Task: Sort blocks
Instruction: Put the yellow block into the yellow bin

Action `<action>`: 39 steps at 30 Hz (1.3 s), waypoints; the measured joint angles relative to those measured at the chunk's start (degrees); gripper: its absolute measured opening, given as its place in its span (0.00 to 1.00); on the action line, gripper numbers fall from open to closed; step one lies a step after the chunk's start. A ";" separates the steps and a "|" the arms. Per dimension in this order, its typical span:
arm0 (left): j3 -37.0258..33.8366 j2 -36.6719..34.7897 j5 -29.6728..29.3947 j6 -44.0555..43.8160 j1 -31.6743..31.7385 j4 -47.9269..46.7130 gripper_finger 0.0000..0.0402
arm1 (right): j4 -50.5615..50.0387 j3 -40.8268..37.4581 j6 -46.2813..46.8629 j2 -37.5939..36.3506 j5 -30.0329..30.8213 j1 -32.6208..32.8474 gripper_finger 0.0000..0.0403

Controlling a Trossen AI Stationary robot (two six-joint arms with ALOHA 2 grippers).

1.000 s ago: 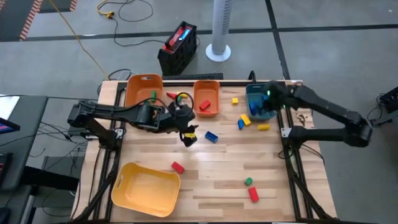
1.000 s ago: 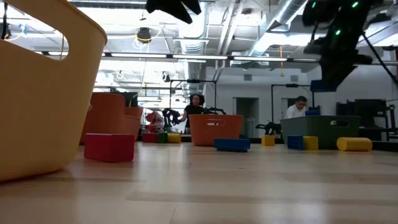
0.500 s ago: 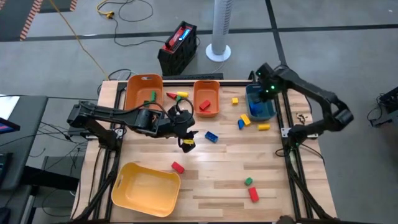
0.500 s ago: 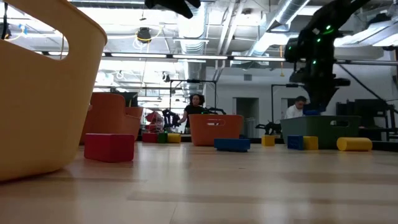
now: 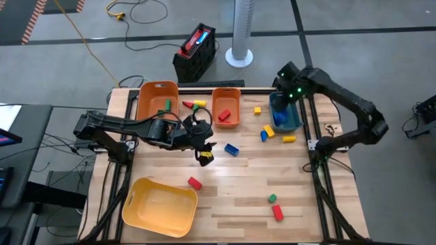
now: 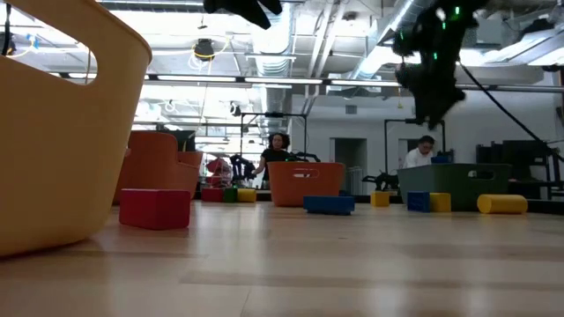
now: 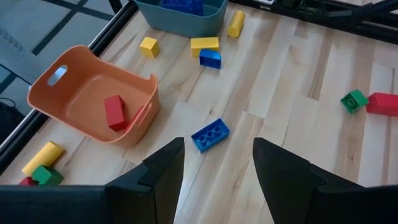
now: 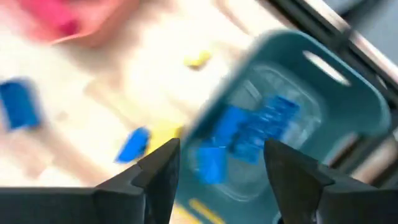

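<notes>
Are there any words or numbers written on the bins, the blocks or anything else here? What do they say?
None can be read.
The red and black box on the floor has pale marks on top, too small to read.
The orange plastic bins, teal plastic bin, yellow plastic bin and small plastic toy blocks show no writing.

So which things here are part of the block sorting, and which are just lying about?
Part of the job:
- blocks loose on the table
- teal bin with blue blocks
- two orange bins
- yellow bin
- left hand and right hand, both open

Lying about:
- black-and-red case
- white fan
- yellow cable
</notes>
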 joint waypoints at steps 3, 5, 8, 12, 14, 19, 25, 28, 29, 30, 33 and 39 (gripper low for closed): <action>0.00 0.00 0.02 0.00 0.00 -0.02 0.46 | -1.93 0.70 -1.25 -1.55 -0.25 7.48 0.60; 0.00 0.00 0.04 -0.06 0.00 -0.06 0.46 | -4.21 0.49 -0.78 -2.43 -0.60 12.64 0.60; 0.00 0.00 0.11 -0.69 -0.23 -0.15 0.46 | -5.94 -1.54 3.71 -4.37 -1.29 20.38 0.60; -0.02 -0.11 0.20 -1.48 -1.17 -0.63 0.46 | -1.41 -6.66 9.56 -10.39 -1.56 28.77 0.60; -0.02 -0.13 0.17 -1.68 -1.60 -0.64 0.46 | -1.24 -9.83 10.53 -12.82 -1.25 31.50 0.60; -0.02 -0.13 0.17 -1.76 -1.95 -0.61 0.46 | -5.90 -14.73 7.61 -14.20 -0.38 37.97 0.60; -0.02 -0.15 0.17 -1.77 -1.95 -0.59 0.46 | -11.32 -15.86 -4.39 -8.76 0.55 45.28 0.60; -0.02 -0.17 0.17 -1.77 -1.95 -0.60 0.46 | -11.87 -16.64 -11.89 -5.49 3.88 47.26 0.60; -0.02 -0.17 0.17 -1.77 -1.95 -0.59 0.46 | -11.73 -16.79 -13.24 -4.17 4.69 47.32 0.60; -0.02 -0.17 0.17 -1.78 -1.95 -0.59 0.46 | -11.74 -16.94 -14.71 -2.78 5.06 47.12 0.60; -0.02 -0.17 0.17 -1.77 -1.95 -0.59 0.46 | -11.67 -17.52 -18.36 1.31 5.68 46.25 0.60; -0.02 -0.17 0.17 -1.77 -1.95 -0.61 0.46 | -9.81 -18.19 -20.95 7.14 10.78 44.06 0.60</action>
